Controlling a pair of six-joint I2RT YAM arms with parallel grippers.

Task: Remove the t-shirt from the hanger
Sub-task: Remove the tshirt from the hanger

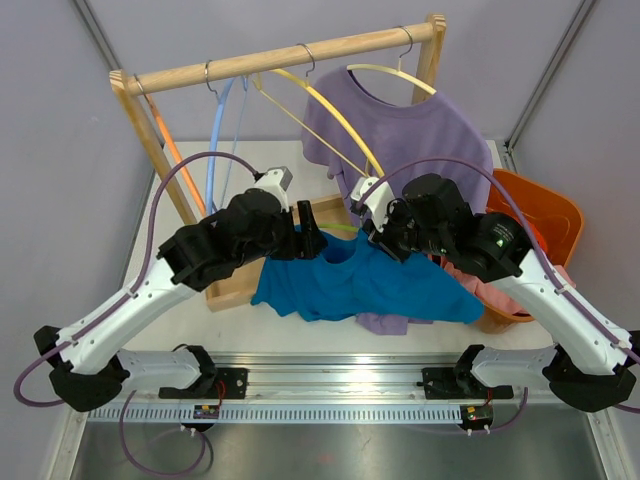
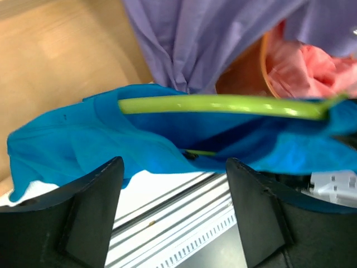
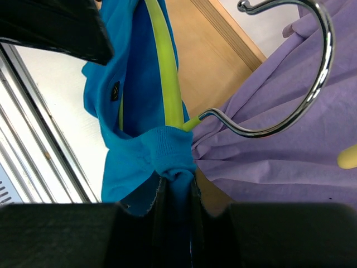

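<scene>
T-shirt place: the blue t-shirt [image 1: 350, 285] hangs off the table between the two grippers, at 6 o'clock from the wooden rack [image 1: 290, 55]. Its 3 o'clock end trails toward the orange basket [image 1: 545, 215].
Hanger: the green hanger [image 2: 223, 104] is threaded in the t-shirt. One arm shows bare across the neck opening, and its 9 o'clock tip is tucked under blue cloth.
Hook: the metal hook [image 3: 251, 133] is off the rack bar and lies against the purple shirt [image 1: 410, 130].
Long axis: in the left wrist view the hanger arm runs 9 to 3 o'clock, crosswise to the fingers [image 2: 92, 218].
Left gripper [image 1: 310, 238]: spread wide and holding nothing. The cloth lies just past its tips at 12 o'clock, apart from them.
Right gripper [image 3: 175, 201]: pressed together, pinching the t-shirt's ribbed collar right beside the hanger's neck.
Nearer arm: the right one already has the cloth. The left is free and closest to the covered 9 o'clock shoulder.
Coming move, as a judgement: the left gripper likely has to advance to 12 o'clock, so it can close on the cloth there.
Writing: none readable. A small dark round mark on the t-shirt is too small to make out.
</scene>
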